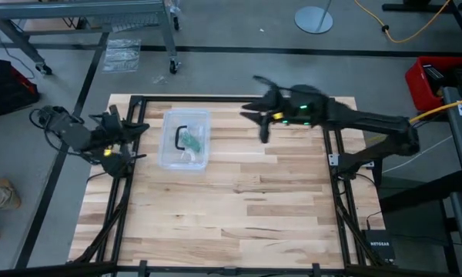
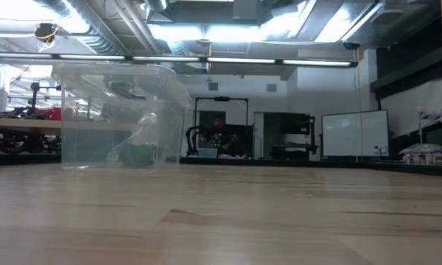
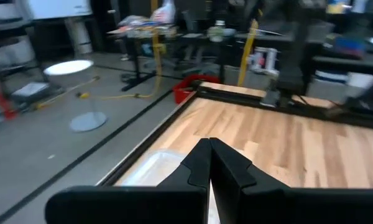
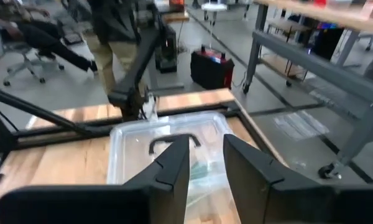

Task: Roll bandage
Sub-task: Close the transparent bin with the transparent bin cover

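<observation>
On the pale wooden plank table (image 1: 239, 200), toward its far left part, a clear plastic lidded box (image 1: 185, 139) with a dark handle (image 1: 176, 137) on its lid is seen from above. Inside that box the bright green soft cloth bandage (image 1: 191, 141) is seen as a small bunched lump beside something pale — whether it is rolled tight cannot be told. From table height the same green lump (image 2: 140, 154) is shown lying on the floor of the transparent box (image 2: 118, 118), near its middle.

At the table's left edge, just beside the box, the left gripper (image 1: 128, 141) is held apart from the box; in its own wrist view its two dark fingers (image 3: 227, 167) are pressed tip to tip, clenched on nothing, with a corner of the box (image 3: 150, 167) showing beyond them.

Near the far edge, to the right of the box and apart from it, the right gripper (image 1: 259, 112) is held above the table; in its wrist view the dark fingers (image 4: 171, 163) are parted by a clear gap and nothing is grasped between them — the box (image 4: 174, 140) and its dark handle (image 4: 174, 142) lie beyond, with a little green (image 4: 202, 169) visible through the lid
</observation>
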Tool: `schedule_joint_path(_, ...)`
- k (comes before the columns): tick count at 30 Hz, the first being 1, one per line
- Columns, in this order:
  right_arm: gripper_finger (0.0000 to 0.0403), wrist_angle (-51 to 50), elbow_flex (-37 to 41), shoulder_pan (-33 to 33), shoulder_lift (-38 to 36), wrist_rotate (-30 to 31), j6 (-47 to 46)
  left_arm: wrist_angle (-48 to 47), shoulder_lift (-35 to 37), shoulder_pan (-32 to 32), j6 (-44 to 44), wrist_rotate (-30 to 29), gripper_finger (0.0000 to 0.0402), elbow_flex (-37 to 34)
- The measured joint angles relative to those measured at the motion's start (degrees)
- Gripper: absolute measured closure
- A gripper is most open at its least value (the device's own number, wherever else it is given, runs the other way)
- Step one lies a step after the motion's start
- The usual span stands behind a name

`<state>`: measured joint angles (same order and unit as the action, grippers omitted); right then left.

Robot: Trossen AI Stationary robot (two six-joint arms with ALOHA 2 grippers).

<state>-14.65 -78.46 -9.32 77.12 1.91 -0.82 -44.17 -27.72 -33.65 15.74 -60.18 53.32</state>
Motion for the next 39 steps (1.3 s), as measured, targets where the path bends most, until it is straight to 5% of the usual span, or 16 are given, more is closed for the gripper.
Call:
schedule_joint_path(10,0.0299,-11.14,5.38,-0.02,-15.93,0.52,-0.96,-12.48,12.54,0.00,4.67,6.81,0.0401,-0.52)
schedule_joint_path(16,0.0299,-7.74,18.57,-0.02,-26.21,0.48,-6.24,-14.99,18.66,0.00,10.98,18.40,0.0401,-5.89)
schedule_joint_path(21,0.0299,1.51,32.14,-0.02,-34.24,-0.02,-9.24,-12.52,20.83,0.00,12.83,21.63,0.0402,-11.41)
schedule_joint_path(31,0.0299,26.69,52.03,-0.02,-40.31,-14.90,-9.33,14.84,19.87,0.00,-6.58,25.13,0.0401,-21.31)
schedule_joint_path(39,0.0299,40.63,62.59,-0.02,-40.26,-15.52,-12.50,32.45,19.82,0.02,-13.27,26.09,0.0401,-34.26)
